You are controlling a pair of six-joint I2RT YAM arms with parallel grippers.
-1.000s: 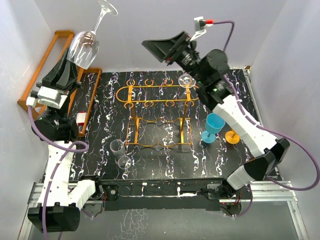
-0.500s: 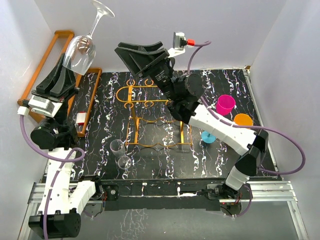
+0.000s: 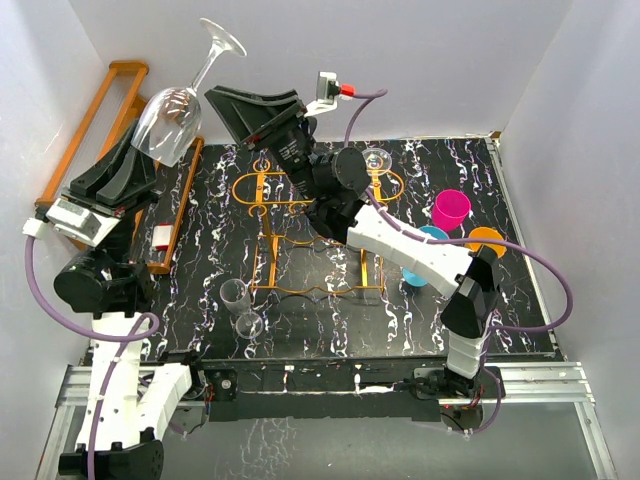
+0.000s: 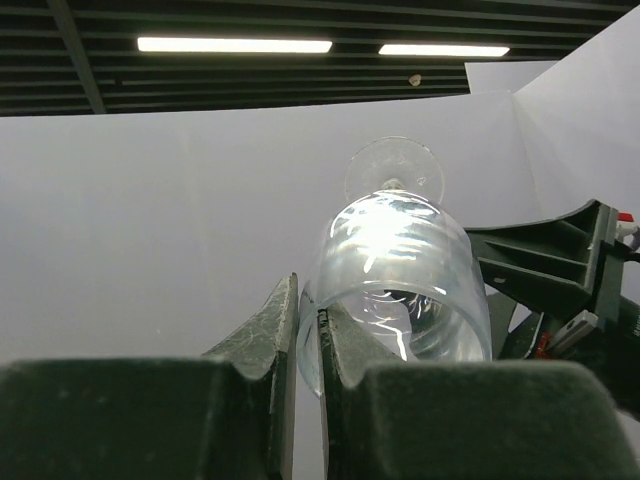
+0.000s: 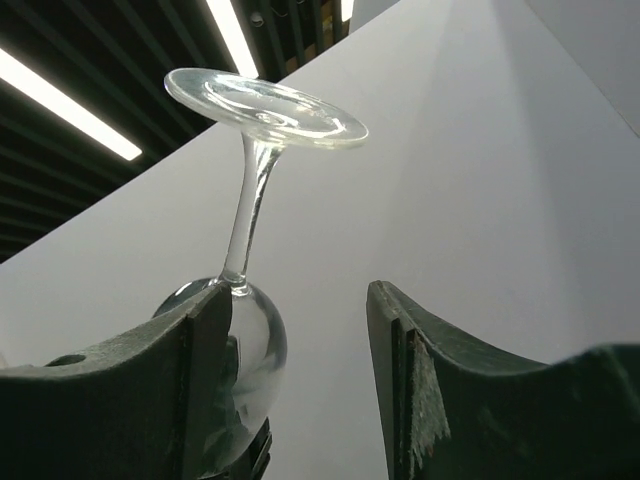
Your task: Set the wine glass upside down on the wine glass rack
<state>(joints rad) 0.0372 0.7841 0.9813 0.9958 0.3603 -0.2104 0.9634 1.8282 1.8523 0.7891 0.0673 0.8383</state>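
The table [image 3: 430, 320] is black with white marble veins. The wine glass rack [image 3: 300, 205] is orange-gold, and the wine glass [image 3: 172, 118] at upper left is clear. Right of centre are a pink cup [image 3: 451, 210], an orange cup [image 3: 490, 238] and a blue goblet [image 3: 432, 234].

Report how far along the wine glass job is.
Done: the left gripper holds the wine glass aloft by its bowl rim, foot up. In hand: the right gripper, jaws open, is near the stem, seemingly for a handover. To do: setting it on the wine glass rack, which it is well clear of.
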